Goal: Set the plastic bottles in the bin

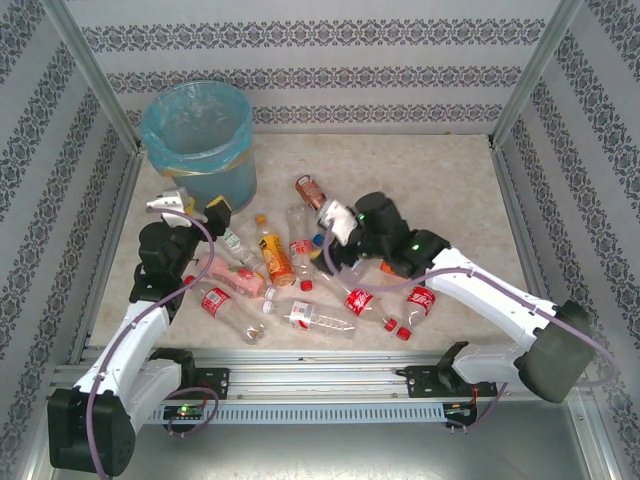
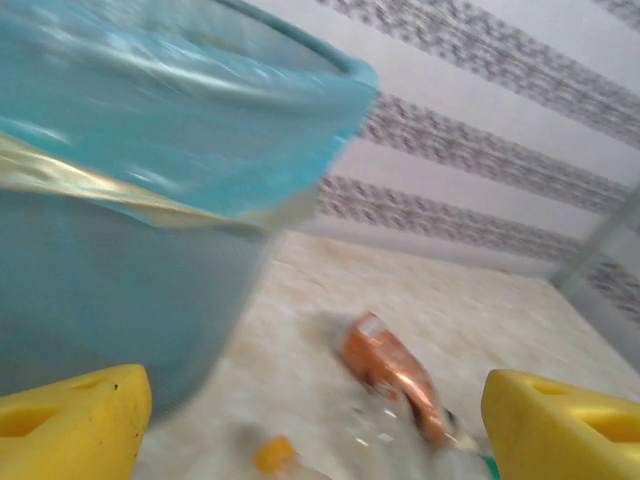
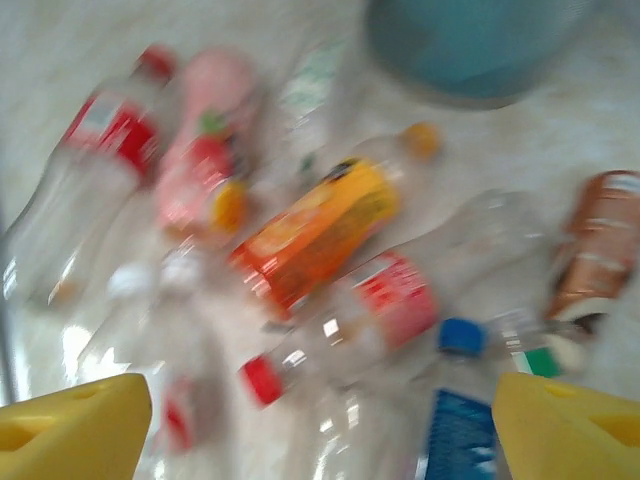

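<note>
**A:** L gripper is up beside the bin, jaws wide, nothing btwn them.

**B:** Wrist cam agrees. Yellow fingers are far apart, the bin wall is close on the left, and a brown-label bottle is lying on the table ahead.

**A:** R gripper hangs over the plastic bottles, spread open too, holding nothing.

**B:** Blurry, but below it there's an orange bottle, a pink bottle to its left, a red-label bottle and a blue-cap bottle by the right finger.

**A:** From the top cam the pile's on the table, near side of the bin, btwn both arms.
</note>
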`<act>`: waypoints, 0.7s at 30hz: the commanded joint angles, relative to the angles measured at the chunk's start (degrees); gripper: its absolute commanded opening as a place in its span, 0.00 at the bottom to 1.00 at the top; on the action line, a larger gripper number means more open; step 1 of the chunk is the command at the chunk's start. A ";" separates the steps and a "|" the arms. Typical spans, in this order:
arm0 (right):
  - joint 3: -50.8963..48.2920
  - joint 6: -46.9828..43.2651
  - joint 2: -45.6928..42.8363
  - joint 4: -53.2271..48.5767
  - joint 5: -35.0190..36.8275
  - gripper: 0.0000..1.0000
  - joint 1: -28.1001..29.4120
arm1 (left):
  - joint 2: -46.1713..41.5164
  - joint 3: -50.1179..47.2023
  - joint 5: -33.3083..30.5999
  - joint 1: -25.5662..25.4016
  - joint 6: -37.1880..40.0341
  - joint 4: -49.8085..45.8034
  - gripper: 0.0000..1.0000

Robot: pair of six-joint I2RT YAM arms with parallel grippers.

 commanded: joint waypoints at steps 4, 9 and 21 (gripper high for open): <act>0.38 -12.92 3.40 -14.87 0.94 0.91 10.03 | 3.12 2.98 22.71 -1.82 -13.02 8.31 0.92; -0.05 -13.11 5.90 -15.84 5.17 0.92 15.68 | 6.37 8.79 34.32 -1.87 -19.49 15.15 0.93; -0.41 -1.62 11.81 -15.22 11.42 0.91 18.53 | -0.08 13.10 31.94 -7.31 19.99 -17.25 1.00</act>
